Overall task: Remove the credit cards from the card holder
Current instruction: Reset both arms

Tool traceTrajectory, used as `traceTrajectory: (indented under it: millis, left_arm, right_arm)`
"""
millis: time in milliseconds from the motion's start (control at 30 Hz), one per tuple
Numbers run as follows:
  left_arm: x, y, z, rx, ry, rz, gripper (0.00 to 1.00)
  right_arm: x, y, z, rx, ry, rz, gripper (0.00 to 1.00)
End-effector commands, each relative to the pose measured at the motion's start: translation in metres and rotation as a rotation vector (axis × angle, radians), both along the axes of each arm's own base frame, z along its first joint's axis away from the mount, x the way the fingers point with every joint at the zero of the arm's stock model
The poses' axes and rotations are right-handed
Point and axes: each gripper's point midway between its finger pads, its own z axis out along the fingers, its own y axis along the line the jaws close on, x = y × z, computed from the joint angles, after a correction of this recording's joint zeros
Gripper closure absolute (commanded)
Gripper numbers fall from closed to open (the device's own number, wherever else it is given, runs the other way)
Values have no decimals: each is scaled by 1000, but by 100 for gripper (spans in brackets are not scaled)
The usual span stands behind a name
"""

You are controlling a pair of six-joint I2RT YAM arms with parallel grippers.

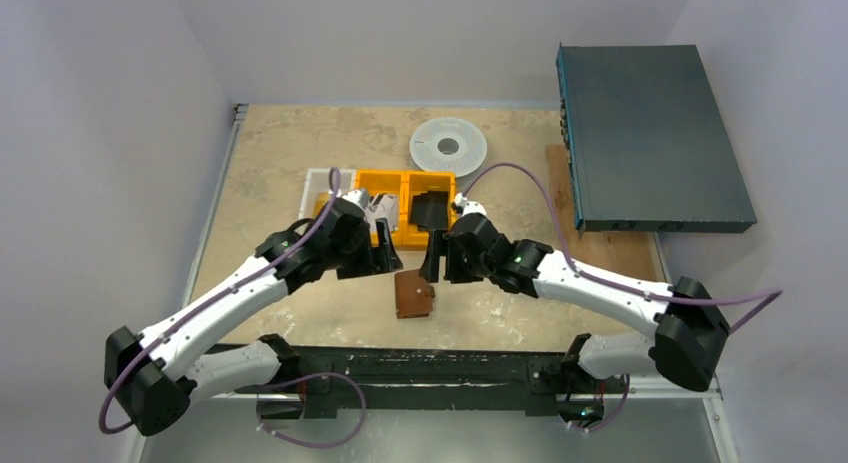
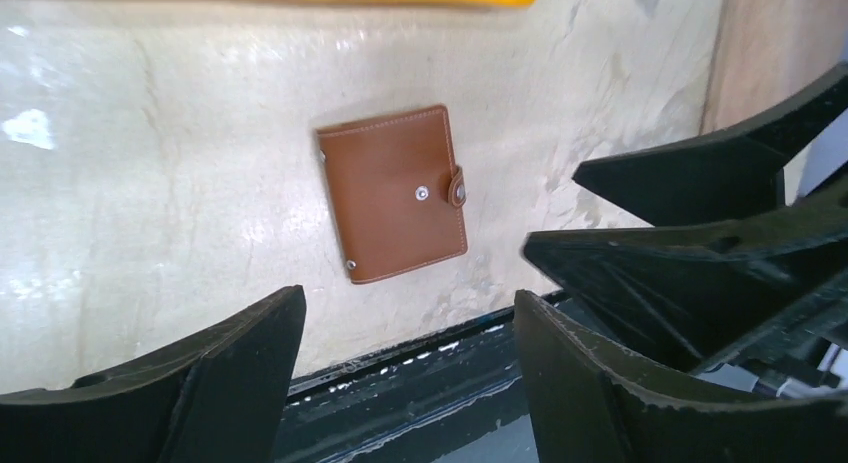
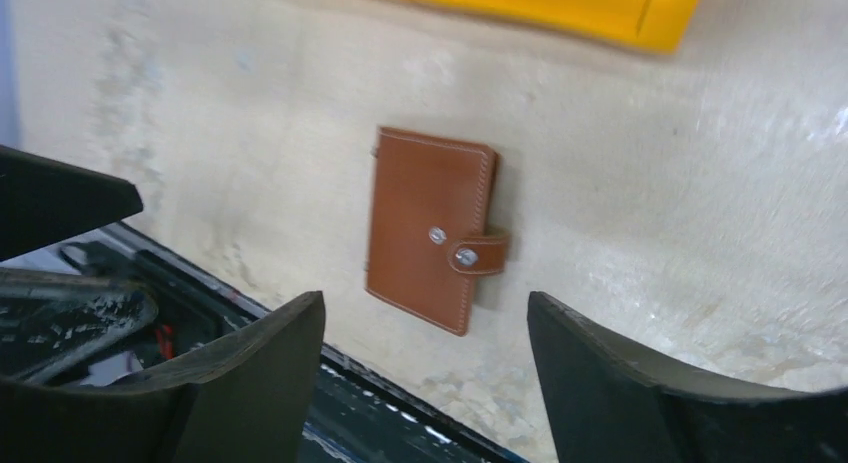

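The card holder (image 1: pixel 413 294) is a brown leather wallet lying closed and flat on the table, its strap unsnapped. It shows in the left wrist view (image 2: pixel 392 193) and the right wrist view (image 3: pixel 428 240). No credit cards show; the closed wallet hides whatever is inside. My left gripper (image 1: pixel 385 259) is open and empty, hovering above and just left of the wallet (image 2: pixel 408 299). My right gripper (image 1: pixel 437 257) is open and empty, hovering above and just right of it (image 3: pixel 425 301). The right gripper's black fingers (image 2: pixel 700 233) show in the left wrist view.
Orange bins (image 1: pixel 390 183) stand behind the grippers, one holding a black wallet-like item (image 1: pixel 432 211). Something silvery-grey (image 1: pixel 380 211) lies in the left one, partly hidden by my arm. A white bin (image 1: pixel 318 186), a white spool (image 1: pixel 449 143) and a dark flat box (image 1: pixel 650 138) sit farther back.
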Motion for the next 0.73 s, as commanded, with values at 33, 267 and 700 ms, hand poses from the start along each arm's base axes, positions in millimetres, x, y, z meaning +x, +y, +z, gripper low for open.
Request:
traceTrajectory:
  millis: [33, 267, 700]
  left_arm:
    - [15, 37, 57, 27, -199, 63, 18]
    - [18, 78, 95, 117, -285, 139, 13]
    - [21, 91, 111, 139, -365, 156, 12]
  right_arm:
    - [26, -3, 81, 92, -195, -67, 14]
    - [34, -16, 146, 178, -346, -109, 1]
    - [41, -19, 184, 239, -445, -136, 1]
